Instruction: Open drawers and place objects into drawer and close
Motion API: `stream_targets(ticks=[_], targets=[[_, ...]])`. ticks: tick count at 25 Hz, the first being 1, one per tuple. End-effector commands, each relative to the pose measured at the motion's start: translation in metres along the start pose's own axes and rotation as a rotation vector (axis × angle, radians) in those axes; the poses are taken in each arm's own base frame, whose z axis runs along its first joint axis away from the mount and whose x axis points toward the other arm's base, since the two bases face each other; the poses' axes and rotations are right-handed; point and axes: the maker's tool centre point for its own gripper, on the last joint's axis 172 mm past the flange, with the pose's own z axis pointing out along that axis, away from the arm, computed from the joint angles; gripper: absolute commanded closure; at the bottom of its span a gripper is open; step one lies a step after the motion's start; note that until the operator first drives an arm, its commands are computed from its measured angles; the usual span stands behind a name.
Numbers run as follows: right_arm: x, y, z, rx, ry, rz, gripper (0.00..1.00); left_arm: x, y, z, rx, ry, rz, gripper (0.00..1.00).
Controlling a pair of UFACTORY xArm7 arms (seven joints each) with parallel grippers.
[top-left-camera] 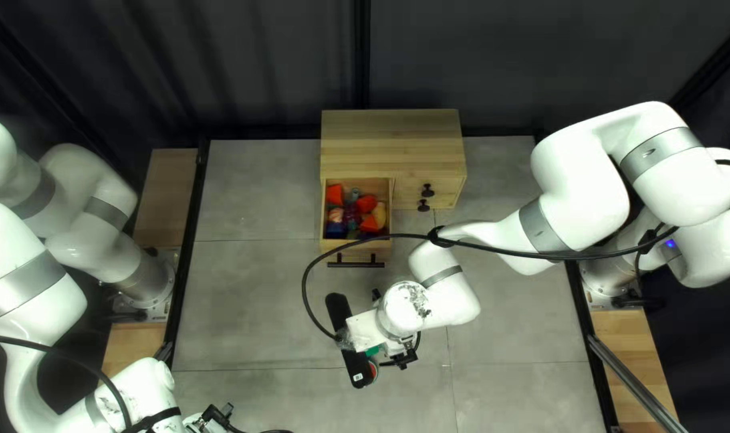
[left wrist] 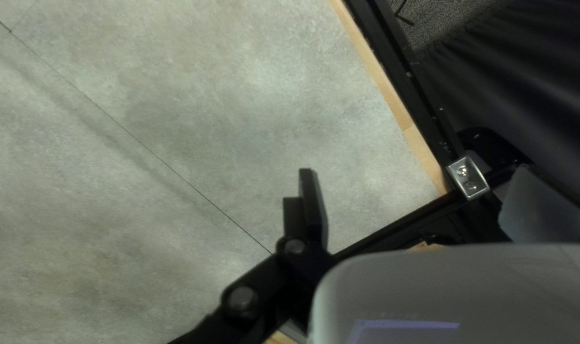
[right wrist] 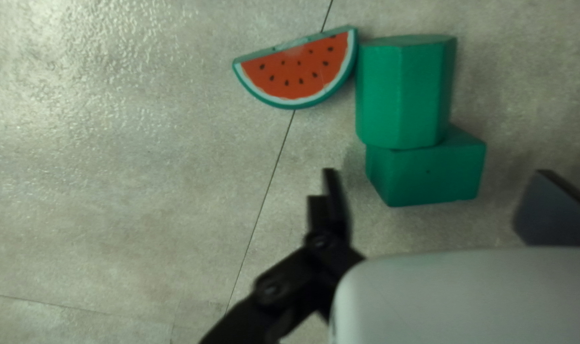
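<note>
The right claw [top-left-camera: 367, 329] stands with its fingers apart; ahead lie a green block [right wrist: 430, 173] and green prism [right wrist: 404, 92], touching; the watermelon slice [right wrist: 296, 71] is just beside the prism; at twelve o'clock in the top left view, the drawer [top-left-camera: 381, 252] sits open, holding toys [top-left-camera: 367, 203].

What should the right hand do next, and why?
Probably lower the right hand toward the green rectangular block: its open fingers appear lined up on either side of that block, and a drawer already stands open to receive it.
</note>
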Motion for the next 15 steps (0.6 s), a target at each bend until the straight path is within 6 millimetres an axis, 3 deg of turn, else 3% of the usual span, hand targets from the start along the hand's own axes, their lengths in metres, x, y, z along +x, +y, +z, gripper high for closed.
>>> stream_targets(ticks=[1,6,12,15], targets=[[-0.005,-0.001,-0.013,-0.004,0.003,0.001,0.97,0.000,0.000,0.000,0.000,0.000,0.000,0.00],[-0.024,0.021,-0.079,-0.039,0.029,0.030,0.97,0.000,0.000,0.000,0.000,0.000,0.000,0.00],[-0.065,0.096,-0.180,-0.141,0.022,0.120,0.98,0.000,0.000,0.000,0.000,0.000,0.000,0.00],[-0.075,0.127,-0.208,-0.187,0.011,0.154,0.98,0.000,0.000,0.000,0.000,0.000,0.000,0.00]])
